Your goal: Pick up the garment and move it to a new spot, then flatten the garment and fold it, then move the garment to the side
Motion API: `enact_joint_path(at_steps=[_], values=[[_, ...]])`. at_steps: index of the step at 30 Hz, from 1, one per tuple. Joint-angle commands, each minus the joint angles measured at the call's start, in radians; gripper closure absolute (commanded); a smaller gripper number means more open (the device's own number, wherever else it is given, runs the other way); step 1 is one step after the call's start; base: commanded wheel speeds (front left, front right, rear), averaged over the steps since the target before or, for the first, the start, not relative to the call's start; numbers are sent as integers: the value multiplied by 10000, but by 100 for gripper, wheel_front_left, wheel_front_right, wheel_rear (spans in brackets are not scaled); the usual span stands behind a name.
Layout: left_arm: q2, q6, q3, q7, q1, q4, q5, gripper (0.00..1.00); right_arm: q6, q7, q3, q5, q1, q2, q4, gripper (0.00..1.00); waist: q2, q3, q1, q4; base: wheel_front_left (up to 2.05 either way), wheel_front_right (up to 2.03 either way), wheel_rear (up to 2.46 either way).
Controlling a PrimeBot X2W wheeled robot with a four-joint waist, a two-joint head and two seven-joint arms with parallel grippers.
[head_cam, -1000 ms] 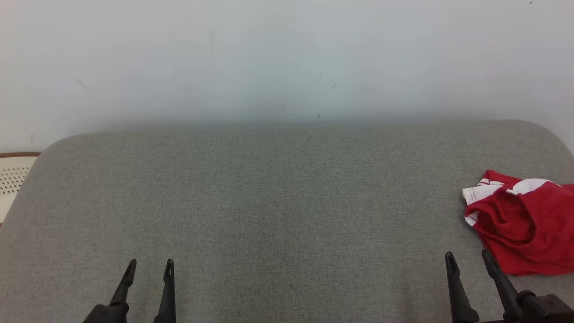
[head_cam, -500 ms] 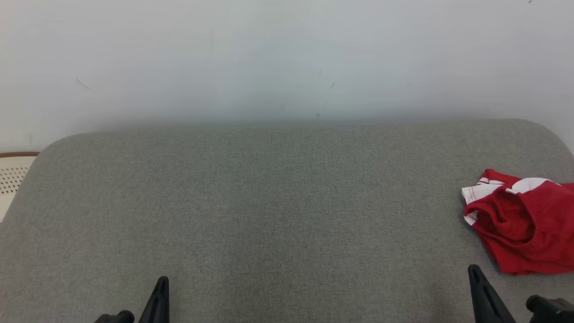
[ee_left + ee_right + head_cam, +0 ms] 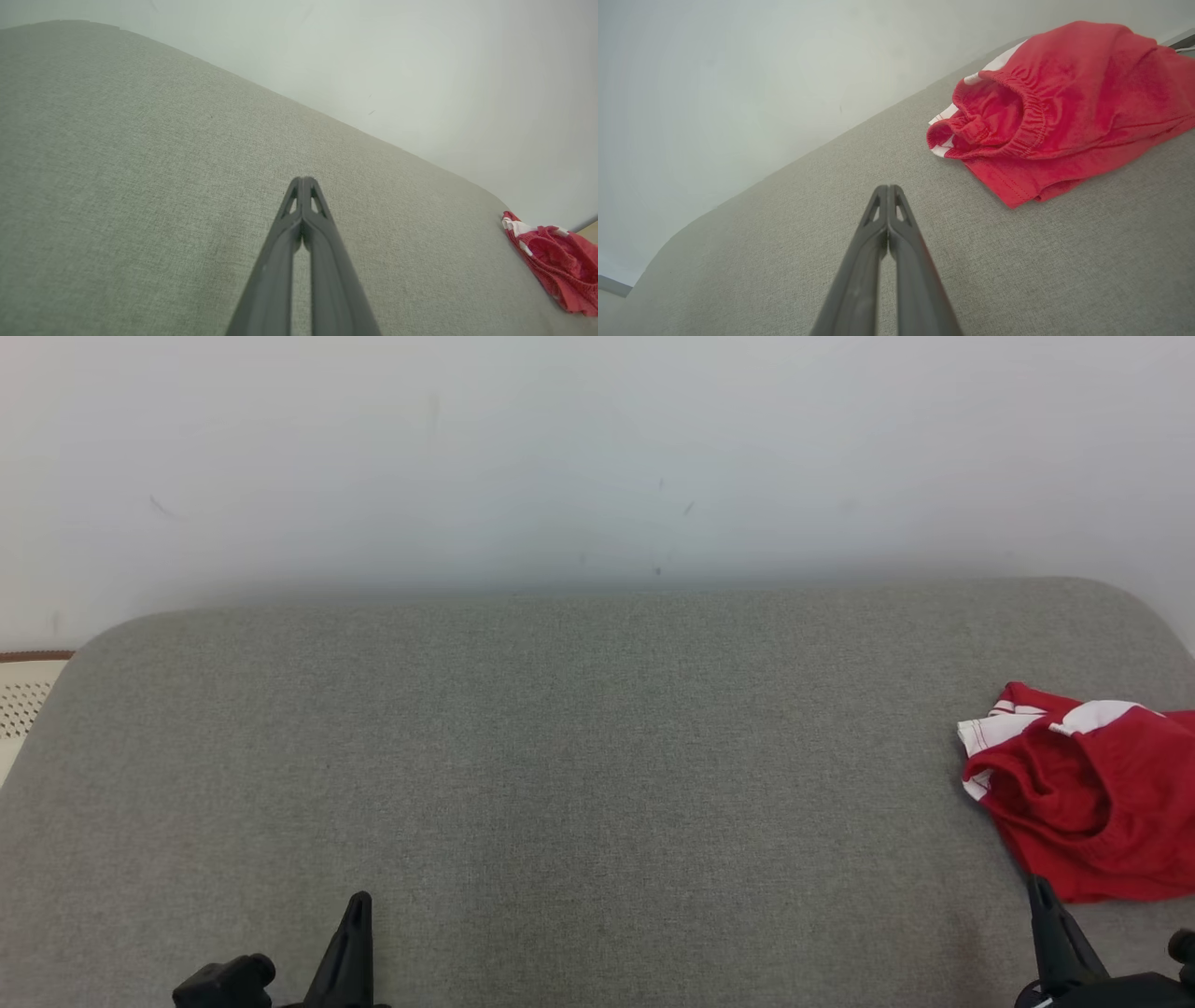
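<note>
The garment [image 3: 1092,803], red with white trim and an elastic waistband, lies crumpled at the right edge of the grey padded surface [image 3: 597,756]; it is also seen as the garment [image 3: 1059,112] up close and the garment [image 3: 560,261] far right. My right gripper [image 3: 1041,896] is shut and empty, its tip just below the garment's near left corner. In the right wrist view the right gripper [image 3: 888,189] points left of the cloth, tips pressed together. My left gripper [image 3: 358,907] is shut and empty at the lower left, far from the garment, as the left gripper [image 3: 303,179] shows.
A white wall [image 3: 597,457] rises behind the grey surface. A pale perforated object with a brown rim [image 3: 23,691] sits off the left edge. The surface has rounded far corners.
Both grippers went from open to shut with nothing between the fingers. The right gripper has shifted right and lower in the picture, and the head camera has tilted slightly.
</note>
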Motion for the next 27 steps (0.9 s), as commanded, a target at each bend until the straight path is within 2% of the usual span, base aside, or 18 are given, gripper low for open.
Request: enact_joint_path(at_steps=[1, 27], values=[[0, -115, -3, -73, -380, 16, -395, 100, -1, 83, -182, 420, -317, -144, 35, 100, 0, 6, -1, -5, 0, 0, 0], [-542, -1131, -369, -249, -1443, 1337, -4324, 100, -2, 1367, -1955, 4252, -1663, -482, 2020, 100, 0, 128, -1, -124, 0, 0, 0]])
